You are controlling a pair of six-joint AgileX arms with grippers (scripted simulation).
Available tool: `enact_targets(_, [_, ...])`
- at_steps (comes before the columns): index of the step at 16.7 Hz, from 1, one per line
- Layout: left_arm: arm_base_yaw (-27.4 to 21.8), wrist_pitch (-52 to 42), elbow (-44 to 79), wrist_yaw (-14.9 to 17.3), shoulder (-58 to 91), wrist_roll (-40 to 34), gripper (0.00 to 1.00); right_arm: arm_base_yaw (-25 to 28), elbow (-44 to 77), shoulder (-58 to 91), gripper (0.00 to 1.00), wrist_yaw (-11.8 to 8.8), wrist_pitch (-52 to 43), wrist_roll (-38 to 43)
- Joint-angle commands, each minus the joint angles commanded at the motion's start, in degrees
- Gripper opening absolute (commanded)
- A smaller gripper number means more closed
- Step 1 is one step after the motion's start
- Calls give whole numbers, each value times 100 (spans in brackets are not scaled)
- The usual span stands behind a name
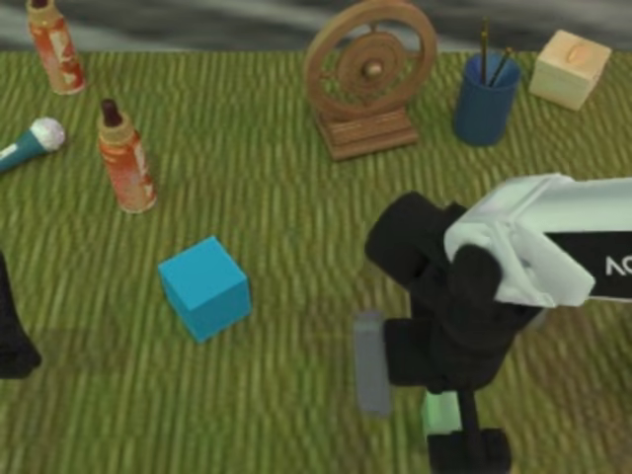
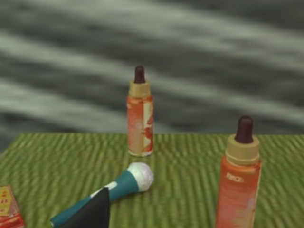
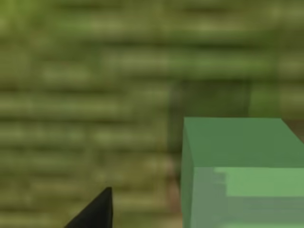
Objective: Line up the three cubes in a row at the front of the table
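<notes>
**Table contents: three cubes, two arms, assorted clutter**

- Table point(image 1: 276, 138): olive-green, striped like grass.
- Large cyan-blue cube point(image 1: 204, 287): left of centre on the table, standing alone, well apart from the other two cubes.
- Grey-blue cube point(image 1: 372, 363): hidden almost wholly under the right arm.
- Small light green cube point(image 1: 440, 413): at the front edge, largely covered by the right gripper from above. The right wrist view shows it close up point(image 3: 242, 171), resting on the table.
- Right gripper point(image 1: 464, 434): lowered over the green cube at the front right. Its jaws are not clamped on the cube.
- Left gripper point(image 1: 12, 336): parked at the far left edge; jaw state cannot be told.
- Two orange dropper bottles: one at the back left corner point(image 1: 54, 44), one nearer the middle left point(image 1: 126, 158), both upright.
- Teal microphone point(image 1: 32, 143): lying at the left edge.
- Wooden wheel on a stand point(image 1: 370, 74): back centre.
- Blue pen cup point(image 1: 485, 97): back right.
- Cream box point(image 1: 570, 67): back right corner.
</notes>
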Motion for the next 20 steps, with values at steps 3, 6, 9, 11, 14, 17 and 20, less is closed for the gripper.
enact_targets(3, [0, 0, 0, 0, 0, 0, 100, -9, 363, -305, 100, -2, -761, -4])
enact_targets(6, [0, 0, 0, 0, 0, 0, 100, -14, 584, -535, 100, 0, -1132, -7])
enact_targets(9, [0, 0, 0, 0, 0, 0, 100, -14, 588, -541, 100, 0, -1139, -6])
enact_targets(11, [0, 0, 0, 0, 0, 0, 100, -32, 589, -506, 100, 1, -1126, -17])
enact_targets(14, [0, 0, 0, 0, 0, 0, 100, -425, 929, -222, 100, 24, -1192, -216])
enact_targets(17, [0, 0, 0, 0, 0, 0, 100, -1340, 1509, 285, 100, 68, -1317, -523])
enact_targets(20, [0, 0, 0, 0, 0, 0, 100, -2175, 2078, 757, 100, 115, -1420, -825])
